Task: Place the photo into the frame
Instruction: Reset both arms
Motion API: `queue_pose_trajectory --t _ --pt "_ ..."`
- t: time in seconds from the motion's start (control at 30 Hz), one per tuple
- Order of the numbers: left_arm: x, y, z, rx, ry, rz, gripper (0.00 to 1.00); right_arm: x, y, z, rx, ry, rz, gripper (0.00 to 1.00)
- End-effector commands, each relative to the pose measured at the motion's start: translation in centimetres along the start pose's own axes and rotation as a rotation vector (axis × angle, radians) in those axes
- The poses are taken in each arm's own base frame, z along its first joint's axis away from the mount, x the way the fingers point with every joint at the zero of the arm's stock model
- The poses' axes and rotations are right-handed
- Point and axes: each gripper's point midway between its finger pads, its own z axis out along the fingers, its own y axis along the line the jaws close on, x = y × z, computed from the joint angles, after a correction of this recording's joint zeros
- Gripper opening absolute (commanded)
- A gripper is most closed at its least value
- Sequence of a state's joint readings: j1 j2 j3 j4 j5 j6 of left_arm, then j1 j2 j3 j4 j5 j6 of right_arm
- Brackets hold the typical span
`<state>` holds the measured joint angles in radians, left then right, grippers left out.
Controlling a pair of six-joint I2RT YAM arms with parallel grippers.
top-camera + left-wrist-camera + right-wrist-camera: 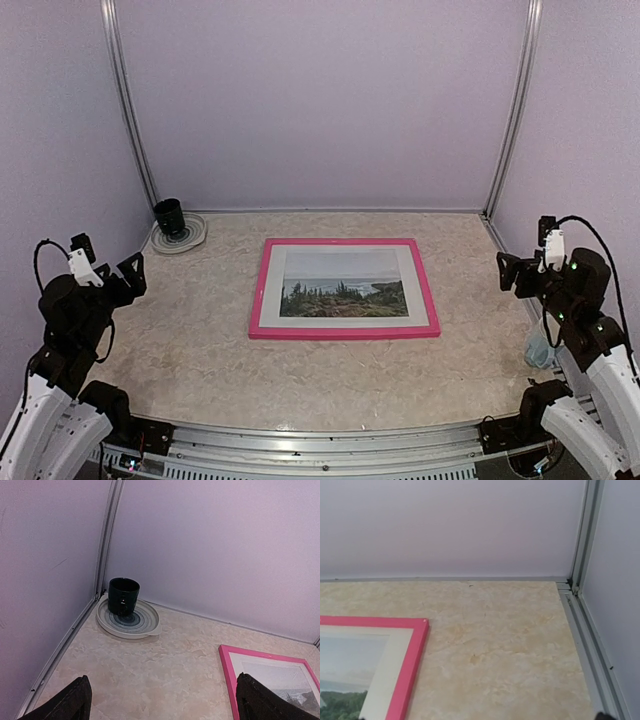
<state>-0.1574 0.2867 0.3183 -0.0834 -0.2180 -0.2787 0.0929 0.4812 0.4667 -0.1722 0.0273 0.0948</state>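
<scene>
Between the left pincer (pixel 108 258) and right pincer (pixel 527 255), the frame (pixel 344 330) lies flat.
Both gape empty, apart from it; the photo (pixel 345 285) sits inside its white border (pixel 270 290); beyond the left pincer, a cup (pixel 169 216) stands on a plate (pixel 192 238).

Lab booth, plain walls (pixel 320 100) (aluminium rails (pixel 131 110))

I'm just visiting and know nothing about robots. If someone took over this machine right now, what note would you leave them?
Left gripper: jaws open, empty, off at the left side of the table.
Right gripper: jaws open, empty, off at the right side.
The frame lies flat mid-table, pink front up. The photo shows inside it, bordered by a white mat.
Done: the photo looks seated in the frame.
Left: apparently nothing; the back is hidden, so check it.
</scene>
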Motion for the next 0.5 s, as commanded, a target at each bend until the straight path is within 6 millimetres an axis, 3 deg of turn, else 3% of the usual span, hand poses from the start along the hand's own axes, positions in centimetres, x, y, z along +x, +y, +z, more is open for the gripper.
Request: queue_pose_trajectory --t 0.0,0.27,0.47 --pt "-0.7 0.3 -0.1 -0.015 -0.020 0.011 0.99 -1.5 -0.3 -0.7 0.012 -0.053 0.025 0.99" --pt "-0.4 0.1 -0.1 -0.005 -0.010 0.020 0.99 3.0 0.1 0.5 -0.015 -0.014 0.045 0.99" --pt "-0.1 0.5 -0.1 -0.030 0.006 0.007 0.99 2.1 -0.6 0.2 0.025 -0.058 -0.003 0.99"
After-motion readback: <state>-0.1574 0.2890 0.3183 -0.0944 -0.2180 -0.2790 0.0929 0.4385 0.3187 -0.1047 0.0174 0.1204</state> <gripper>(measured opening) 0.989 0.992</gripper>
